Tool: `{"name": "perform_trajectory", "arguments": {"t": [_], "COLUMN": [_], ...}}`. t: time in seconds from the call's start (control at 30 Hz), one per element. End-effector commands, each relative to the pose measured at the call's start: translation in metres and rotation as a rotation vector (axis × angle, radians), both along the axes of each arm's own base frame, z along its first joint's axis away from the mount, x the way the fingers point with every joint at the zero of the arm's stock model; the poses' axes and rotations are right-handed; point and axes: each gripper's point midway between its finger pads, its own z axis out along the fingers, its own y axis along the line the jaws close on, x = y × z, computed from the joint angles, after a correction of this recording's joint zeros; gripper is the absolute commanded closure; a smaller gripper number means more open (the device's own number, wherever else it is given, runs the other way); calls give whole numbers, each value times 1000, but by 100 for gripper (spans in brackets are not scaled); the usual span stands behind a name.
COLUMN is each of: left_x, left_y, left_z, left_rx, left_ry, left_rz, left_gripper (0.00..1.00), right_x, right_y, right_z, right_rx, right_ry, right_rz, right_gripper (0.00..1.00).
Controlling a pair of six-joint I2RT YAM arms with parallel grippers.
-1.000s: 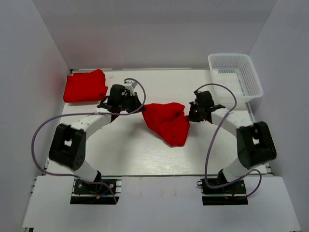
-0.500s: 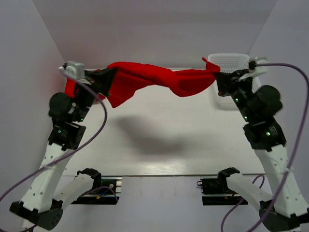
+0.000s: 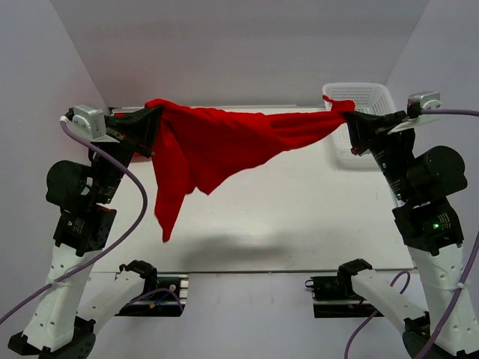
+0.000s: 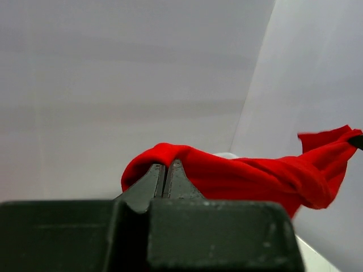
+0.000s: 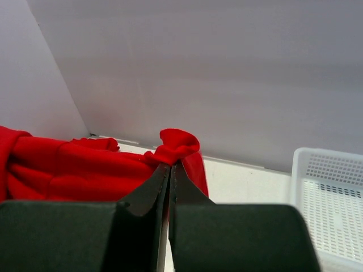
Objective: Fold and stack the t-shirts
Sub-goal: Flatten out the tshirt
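Note:
A bright red t-shirt (image 3: 217, 146) hangs in the air, stretched between my two raised grippers above the table. My left gripper (image 3: 153, 118) is shut on its left end, and a long flap of cloth drops from there toward the table. My right gripper (image 3: 348, 114) is shut on the right end, in front of the basket. In the left wrist view the fingertips (image 4: 166, 165) pinch a fold of the t-shirt (image 4: 244, 178). The right wrist view shows the right gripper (image 5: 171, 164) shut on a bunched corner, with the t-shirt (image 5: 74, 167) running off to the left.
A white mesh basket (image 3: 374, 93) stands at the table's back right corner, just behind the right gripper, and shows as the basket (image 5: 334, 187) in the right wrist view. White walls enclose the table on three sides.
A second ago the t-shirt lay crumpled on the table with both grippers at it. Both arms have lifted it high and pulled apart; the cloth has since spread and dropped on the left.

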Motion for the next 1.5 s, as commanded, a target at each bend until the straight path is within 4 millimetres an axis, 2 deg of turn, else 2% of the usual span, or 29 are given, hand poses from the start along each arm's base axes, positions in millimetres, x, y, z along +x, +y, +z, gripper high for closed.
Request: {"name": "perform_trajectory", "arguments": {"t": [0.0,0.07,0.2,0.3,0.33,0.47,0.5,0.53,0.57,0.6,0.63,0.67,0.7,0.73,0.77,0.8,0.83,0.87,0.9,0.93,0.97,1.0,1.07,1.1,1.27,1.33,1.4,1.43,1.47], "left_x": [-6,6,43,77,87,135,153,164,182,186,202,217,227,236,253,261,268,278,281,284,289,292,296,292,272,250,227,210,195], "left_y": [8,7,3,-8,-11,-25,-32,-36,-41,-42,-46,-52,-55,-59,-62,-65,-67,-71,-74,-78,-75,-76,-74,-72,-52,-39,-27,-14,-5], "left_z": [10,-5,-58,-115,-140,-224,-257,-274,-312,-301,-345,-348,-364,-380,-412,-425,-437,-437,-458,-460,-459,-453,-441,-438,-390,-355,-346,-316,-321], "left_rx": [0,-2,-6,-7,3,83,118,131,169,157,199,205,234,252,283,308,324,322,338,337,329,323,308,321,322,302,300,270,259], "left_ry": [-24,20,167,310,363,567,641,670,756,729,822,834,865,902,979,1006,1039,1056,1095,1095,1094,1081,1059,1067,1072,1042,1035,990,1012], "left_rz": [29,45,98,110,119,144,139,141,159,157,175,176,179,181,183,184,186,161,153,137,136,136,133,133,185,221,249,290,318], "left_gripper": [100,100,100,100,100,100,100,100,100,100,100,100,100,100,100,100,100,100,100,100,89,50,0,0,0,0,0,0,0], "right_x": [1,11,42,65,79,109,114,126,139,150,156,171,180,185,190,208,213,221,232,242,240,243,255,257,254,240,225,218,201], "right_y": [-7,-8,-5,1,3,0,0,0,-4,-1,-2,2,2,2,0,6,9,6,9,9,5,6,5,6,10,10,13,11,6], "right_z": [1,-15,-72,-125,-162,-234,-244,-268,-291,-313,-325,-338,-368,-377,-419,-407,-413,-436,-429,-423,-438,-444,-436,-432,-394,-374,-359,-343,-348], "right_rx": [-2,6,4,-9,-32,-82,-90,-111,-129,-153,-159,-163,-189,-191,-223,-205,-203,-210,-202,-198,-215,-224,-223,-224,-225,-221,-203,-198,-198], "right_ry": [-12,30,181,314,406,585,609,666,721,779,808,848,916,941,1037,1008,1022,1076,1064,1052,1101,1113,1101,1093,1043,1012,989,954,970], "right_rz": [-38,-61,-106,-129,-149,-238,-246,-262,-289,-292,-296,-282,-288,-272,-278,-259,-236,-238,-227,-225,-228,-220,-217,-211,-173,-160,-119,-125,-137], "right_gripper": [100,100,100,100,100,100,100,100,100,100,100,100,100,100,100,100,100,100,99,93,85,61,23,10,10,10,10,10,10]}}
